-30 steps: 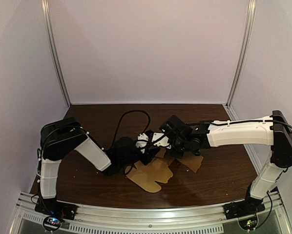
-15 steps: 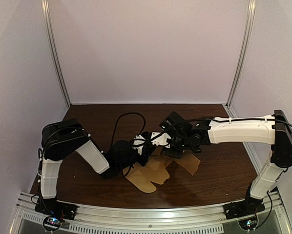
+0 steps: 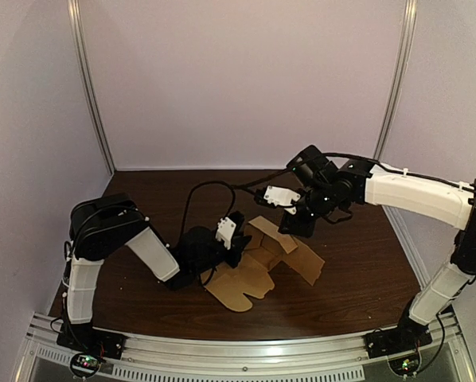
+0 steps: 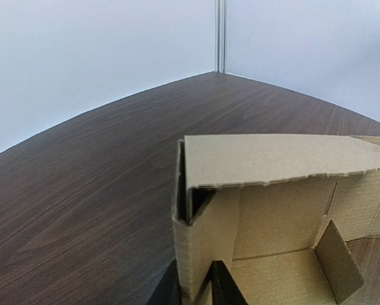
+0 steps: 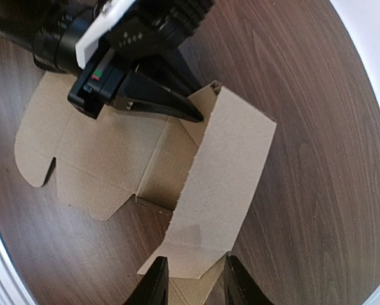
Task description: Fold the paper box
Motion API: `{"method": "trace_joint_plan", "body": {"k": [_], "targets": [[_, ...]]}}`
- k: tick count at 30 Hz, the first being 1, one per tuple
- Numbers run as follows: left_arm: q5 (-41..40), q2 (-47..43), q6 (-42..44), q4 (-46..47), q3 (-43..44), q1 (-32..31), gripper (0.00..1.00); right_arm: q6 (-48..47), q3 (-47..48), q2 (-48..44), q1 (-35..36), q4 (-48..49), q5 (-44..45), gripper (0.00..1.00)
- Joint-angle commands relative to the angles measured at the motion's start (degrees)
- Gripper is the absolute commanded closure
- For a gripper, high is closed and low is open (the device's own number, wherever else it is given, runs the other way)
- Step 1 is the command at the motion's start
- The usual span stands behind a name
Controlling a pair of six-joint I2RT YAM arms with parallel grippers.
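Observation:
The brown cardboard box (image 3: 258, 274) lies partly folded at the table's middle, one long flap (image 5: 225, 171) raised and bent over its inside. My left gripper (image 3: 235, 248) is low at the box's left corner. The left wrist view shows that gripper (image 4: 195, 289) shut on the upright corner wall (image 4: 199, 235), one finger on each side. My right gripper (image 3: 296, 225) hangs above the box's back right, apart from it. In the right wrist view it (image 5: 193, 286) is open, with the flap below it and nothing between its fingers.
The dark wooden table (image 3: 357, 278) is walled by pale panels at the back and sides. A black cable (image 3: 202, 195) loops behind the left arm. A flat flap of the box (image 3: 310, 267) spreads towards the front.
My right gripper has risen and drawn back to the right, away from the box it was pressing. The long flap now stands raised. The left gripper has barely moved.

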Motion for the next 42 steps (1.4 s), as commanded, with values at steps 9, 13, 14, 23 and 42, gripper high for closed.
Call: {"method": "trace_joint_plan", "body": {"k": [9, 13, 14, 23, 42], "targets": [[2.47, 1.81, -1.00, 2.46, 0.53, 0.82, 0.81, 8.53, 20.27, 16.27, -15.63, -13.88, -24.75, 0.50], [2.82, 1.81, -1.06, 2.80, 0.51, 0.91, 0.80, 11.19, 24.17, 22.41, -17.12, -15.52, -32.40, 0.47], [2.99, 1.81, -1.14, 2.66, 0.55, 0.89, 0.80, 11.66, 24.96, 23.52, -17.24, -15.71, -33.54, 0.46], [4.11, 2.28, -0.33, -0.40, 2.44, 1.54, 0.79, 14.42, 31.30, 32.93, -17.68, -18.70, -42.89, 0.49], [6.03, 4.84, 1.12, -3.44, 8.41, 2.78, 0.78, 14.05, 31.64, 36.83, -19.03, -20.89, -48.74, 0.60]]}}
